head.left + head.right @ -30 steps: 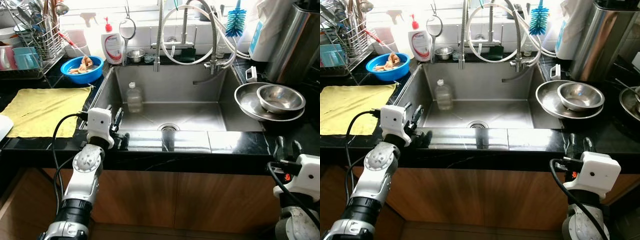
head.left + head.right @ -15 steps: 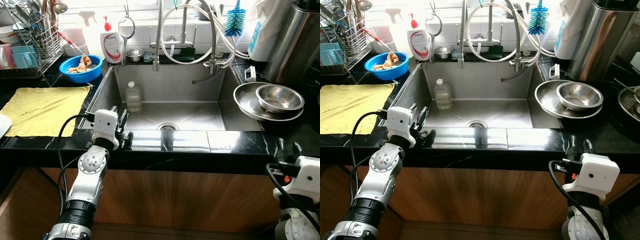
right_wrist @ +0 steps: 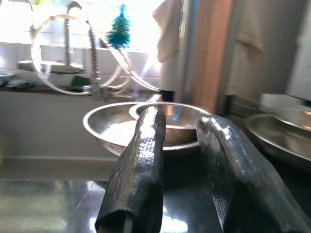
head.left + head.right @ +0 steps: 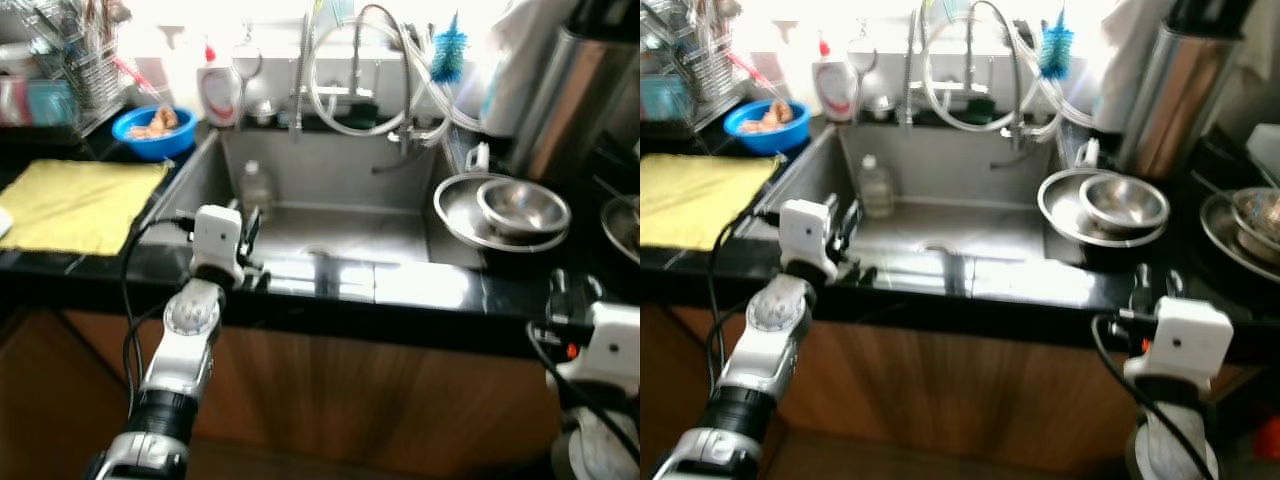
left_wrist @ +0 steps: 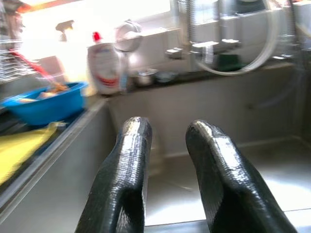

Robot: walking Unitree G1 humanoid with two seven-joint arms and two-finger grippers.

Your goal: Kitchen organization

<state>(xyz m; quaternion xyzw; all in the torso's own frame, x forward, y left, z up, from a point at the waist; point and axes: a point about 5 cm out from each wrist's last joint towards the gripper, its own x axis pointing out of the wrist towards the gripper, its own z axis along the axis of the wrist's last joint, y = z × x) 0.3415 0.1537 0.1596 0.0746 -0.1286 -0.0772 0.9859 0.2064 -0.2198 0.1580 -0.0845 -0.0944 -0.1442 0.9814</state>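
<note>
A steel sink (image 4: 340,225) lies before me with a clear plastic bottle (image 4: 255,187) standing at its back left. My left gripper (image 4: 250,222) hovers over the sink's front left corner, open, with nothing between its fingers (image 5: 131,160). In the left wrist view it looks toward the bottle side and a blue bowl (image 5: 43,99). My right gripper (image 4: 1155,282) is low at the counter's front edge on the right, open and empty. It points at two stacked steel bowls (image 3: 146,124) on the black counter (image 4: 440,290).
Left of the sink lie a yellow cloth (image 4: 75,200) and a blue bowl (image 4: 153,127) with food. A soap bottle (image 4: 213,80), a spring faucet (image 4: 300,60) with hoses and a blue brush (image 4: 449,55) line the back. A tall steel canister (image 4: 1175,95) and more dishes (image 4: 1240,215) stand at the right.
The whole picture has shifted left and blurred, so the camera has turned right. My left gripper has edged right along the sink's front edge. The right gripper has edged right too.
</note>
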